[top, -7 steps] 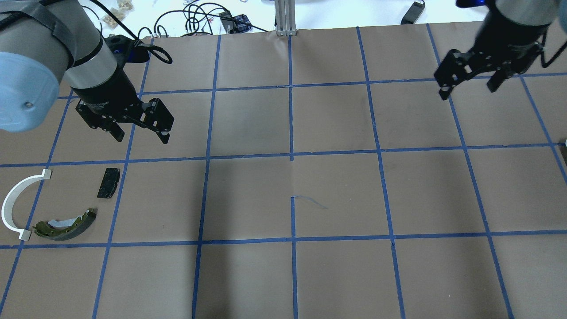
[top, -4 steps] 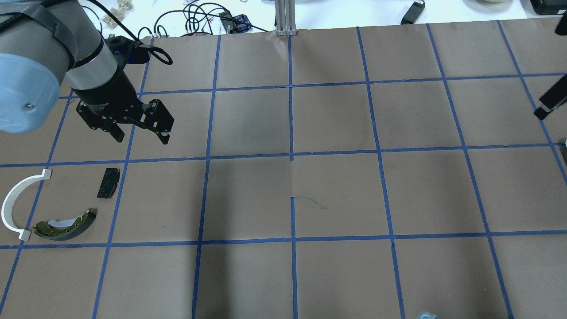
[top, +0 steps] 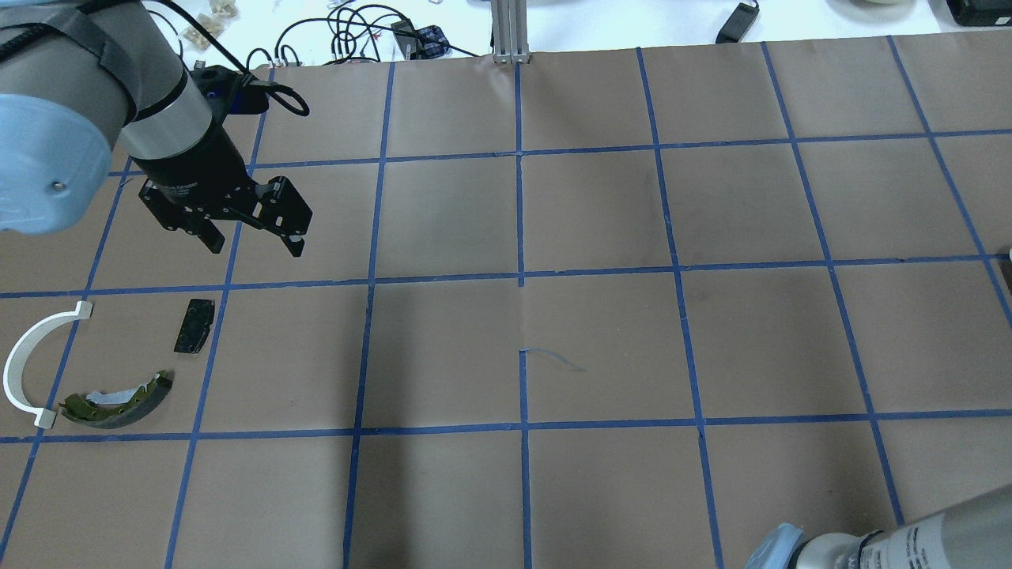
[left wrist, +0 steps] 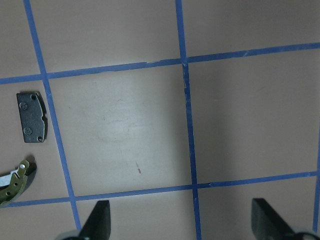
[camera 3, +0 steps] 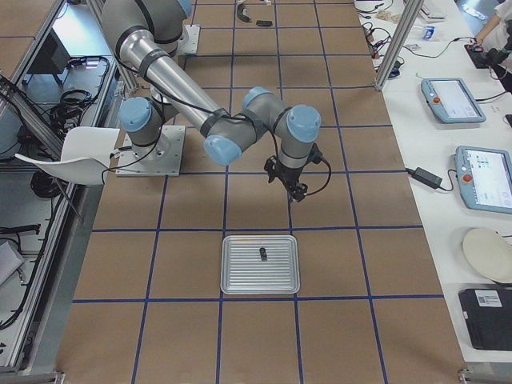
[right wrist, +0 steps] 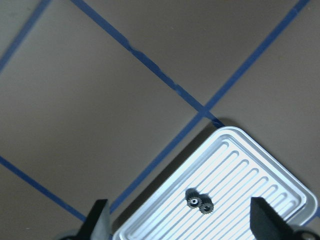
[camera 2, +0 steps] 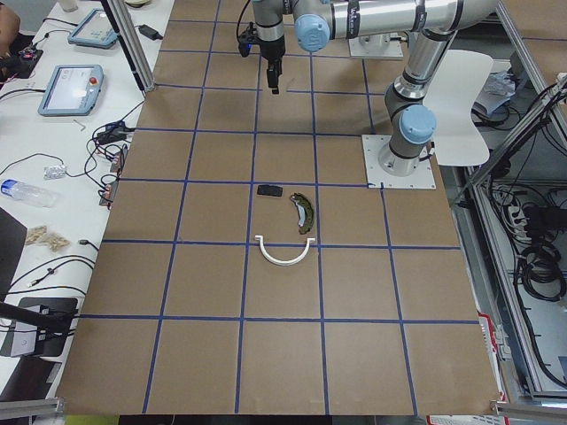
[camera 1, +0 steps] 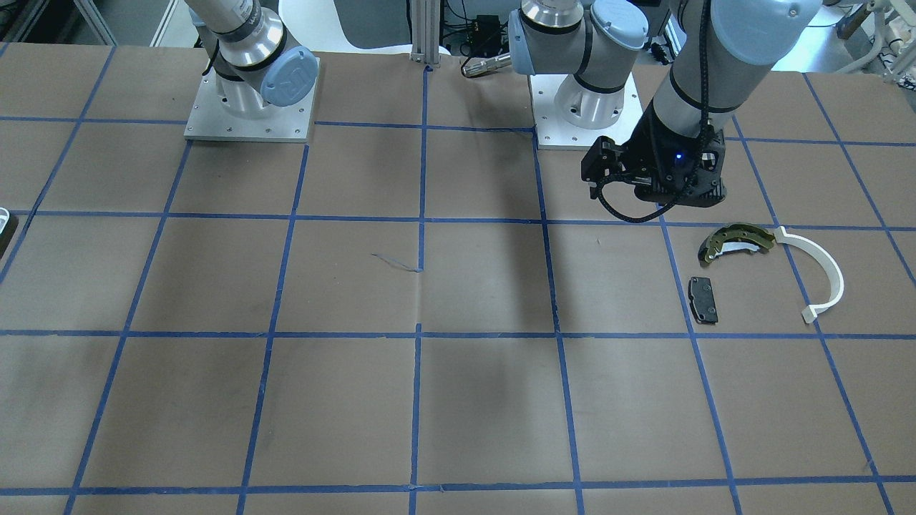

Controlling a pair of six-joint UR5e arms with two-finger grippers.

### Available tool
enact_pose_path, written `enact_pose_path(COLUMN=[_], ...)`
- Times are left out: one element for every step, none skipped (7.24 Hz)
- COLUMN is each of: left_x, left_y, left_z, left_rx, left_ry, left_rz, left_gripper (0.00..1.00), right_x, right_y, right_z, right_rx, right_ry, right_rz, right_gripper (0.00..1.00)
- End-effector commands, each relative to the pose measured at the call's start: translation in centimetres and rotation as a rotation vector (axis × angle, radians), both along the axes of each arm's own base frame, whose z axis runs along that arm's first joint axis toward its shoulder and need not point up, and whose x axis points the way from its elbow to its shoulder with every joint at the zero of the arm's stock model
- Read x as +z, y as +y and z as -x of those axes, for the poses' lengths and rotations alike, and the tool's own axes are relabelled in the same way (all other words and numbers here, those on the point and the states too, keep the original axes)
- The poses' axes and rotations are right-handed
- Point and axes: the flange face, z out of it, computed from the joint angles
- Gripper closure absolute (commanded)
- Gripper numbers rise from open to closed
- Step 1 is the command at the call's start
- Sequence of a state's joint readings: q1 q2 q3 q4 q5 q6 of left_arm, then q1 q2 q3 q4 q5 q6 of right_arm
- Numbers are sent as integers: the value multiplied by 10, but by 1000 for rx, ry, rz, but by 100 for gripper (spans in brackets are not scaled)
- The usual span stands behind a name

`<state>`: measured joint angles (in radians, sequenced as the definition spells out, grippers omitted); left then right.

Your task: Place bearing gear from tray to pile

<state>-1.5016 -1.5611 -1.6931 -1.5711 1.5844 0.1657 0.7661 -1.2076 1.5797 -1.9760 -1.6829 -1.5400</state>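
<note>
The bearing gear, a small dark double gear, lies in the silver ribbed tray; it also shows in the exterior right view. My right gripper is open and empty, hovering beside the tray's corner. The pile lies by my left arm: olive-and-black brake shoe, white arc strip and black pad. My left gripper is open and empty, above the table just beyond the pad.
Brown paper with a blue tape grid covers the table. Cables and an aluminium post stand at the far edge. My right arm's elbow juts in at the overhead view's bottom right. Both arm bases sit at the robot's side.
My right gripper has swung out of the overhead view at the right, and its arm now shows at the bottom right. My left gripper has barely moved.
</note>
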Motion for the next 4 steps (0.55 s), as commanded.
enact_pose_path(left_x=[-5, -7, -5, -7], left_y=[4, 3, 2, 3], left_z=[0, -1, -1, 0], left_rx=[-2, -2, 0, -2], left_ry=[0, 1, 0, 1], left_rz=[-7, -13, -2, -7], left_gripper=[0, 0, 0, 0], right_x=[-44, -67, -87, -96], right_y=[19, 28, 32, 34], right_z=[55, 67, 70, 69], right_rx=[213, 271, 334, 406], right_ry=[-19, -60, -97, -113], right_rz=[-32, -65, -82, -93], right_gripper=[0, 0, 0, 0])
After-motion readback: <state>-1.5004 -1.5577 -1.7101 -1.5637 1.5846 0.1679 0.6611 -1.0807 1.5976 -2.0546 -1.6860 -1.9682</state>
